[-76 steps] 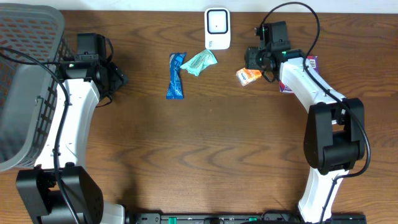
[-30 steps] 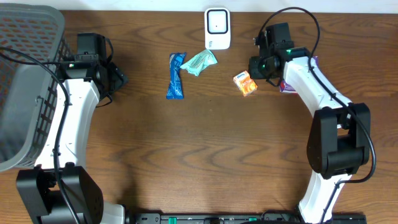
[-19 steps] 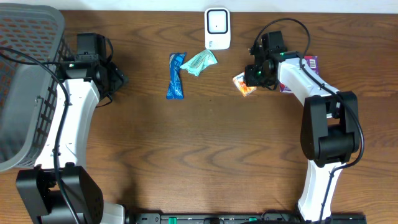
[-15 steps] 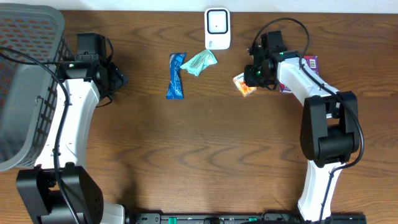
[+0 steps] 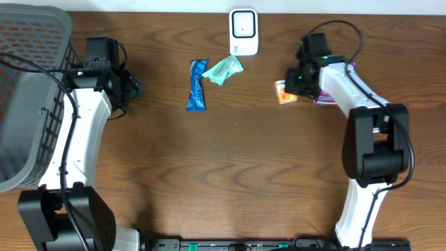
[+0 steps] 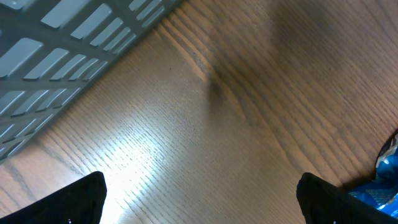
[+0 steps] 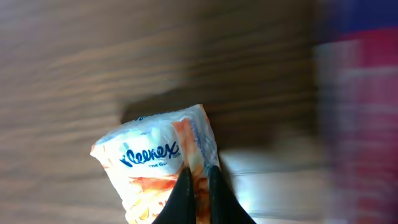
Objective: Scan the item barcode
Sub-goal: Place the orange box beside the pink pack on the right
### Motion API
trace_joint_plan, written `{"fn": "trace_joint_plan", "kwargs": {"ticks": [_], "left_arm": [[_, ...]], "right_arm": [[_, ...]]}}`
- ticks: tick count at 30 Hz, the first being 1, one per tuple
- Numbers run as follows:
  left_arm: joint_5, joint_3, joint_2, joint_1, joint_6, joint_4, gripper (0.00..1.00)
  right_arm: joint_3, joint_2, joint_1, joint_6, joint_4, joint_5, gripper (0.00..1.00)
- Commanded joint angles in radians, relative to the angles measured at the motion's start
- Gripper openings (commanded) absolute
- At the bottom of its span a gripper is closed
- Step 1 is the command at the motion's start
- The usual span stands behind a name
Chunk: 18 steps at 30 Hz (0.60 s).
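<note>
Right gripper (image 7: 198,186) had just pinched shut on tissue pack (image 7: 163,163), shifting it rightward from scanner (image 5: 243,31); pull further right presumably next. Left gripper (image 6: 199,202) stayed wide, empty.

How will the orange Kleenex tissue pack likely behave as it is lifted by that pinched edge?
The Kleenex pack looks soft and puffy, so it will probably sag or swing rather than stay rigid. The right pincer is shut on just a thin fold of its glossy wrapper, which may slip. It looks light for its size, so lifting should be easy.
</note>
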Motion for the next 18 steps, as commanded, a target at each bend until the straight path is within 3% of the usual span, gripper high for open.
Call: {"fn": "trace_joint_plan", "kwargs": {"ticks": [1,18], "left_arm": [[-0.012,0.000,0.004,0.002,-0.012,-0.003,0.98],[-0.012,0.000,0.004,0.002,-0.012,-0.003,0.98]], "right_arm": [[-0.007,-0.040,-0.048,0.029,-0.005,0.126,0.01],[-0.007,-0.039,-0.069,0.050,0.029,0.103,0.01]]}}
